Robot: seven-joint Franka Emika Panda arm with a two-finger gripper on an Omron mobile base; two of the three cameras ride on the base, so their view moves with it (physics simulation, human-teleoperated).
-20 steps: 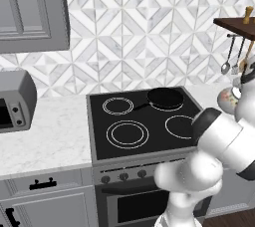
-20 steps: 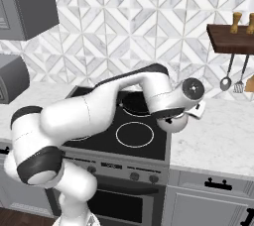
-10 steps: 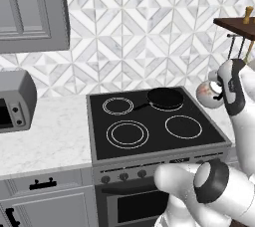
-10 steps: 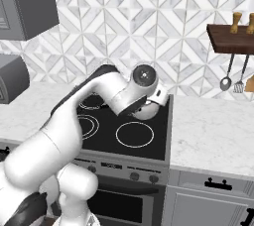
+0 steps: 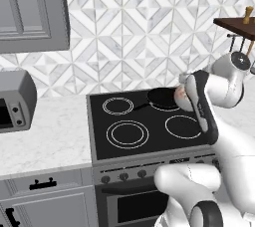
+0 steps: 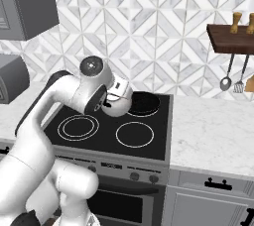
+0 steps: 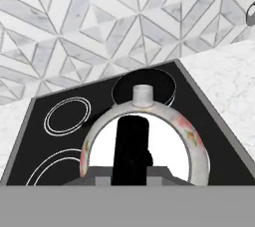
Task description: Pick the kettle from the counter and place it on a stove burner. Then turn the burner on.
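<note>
**Kettle carried over the cooktop, clamped by its handle**

Gripper [image 7: 130, 166] closed tight on the black upright handle of the kettle [image 7: 144, 136], seen in the hand view as a dark post between the finger tips, with the kettle's rounded silvery-white body, faintly flowered, curving around it and a short spout pointing away from the hand. In the right base view, gripper [image 6: 110, 102] and kettle [image 6: 118, 105] held up in the air, clear of the glass, tucked just under the bent wrist. In the left base view, kettle [image 5: 182, 96] half hidden behind the dark forearm joint, only its pale rounded side showing.

Just beyond the kettle, past its spout: flat black frying pan [image 6: 144, 103] resting on a rear ring of the cooktop [image 6: 149, 145], its near edge close beside the kettle in the right base view; whether the two touch cannot be told. Below and nearer than the kettle: single-ring circle [image 6: 135, 135], bare. Further to the gripper's left: stove burner [image 5: 127, 134], the large double ring at the front, bare and well apart from the kettle; behind it the smaller double-ring circle [image 5: 118, 105], also bare.

Further out on either side of the cooktop: counter [image 6: 213, 131] in white marble look. On the wall to the right, a wooden shelf [image 6: 230, 39] with utensils [image 6: 225, 82] hanging below.
</note>
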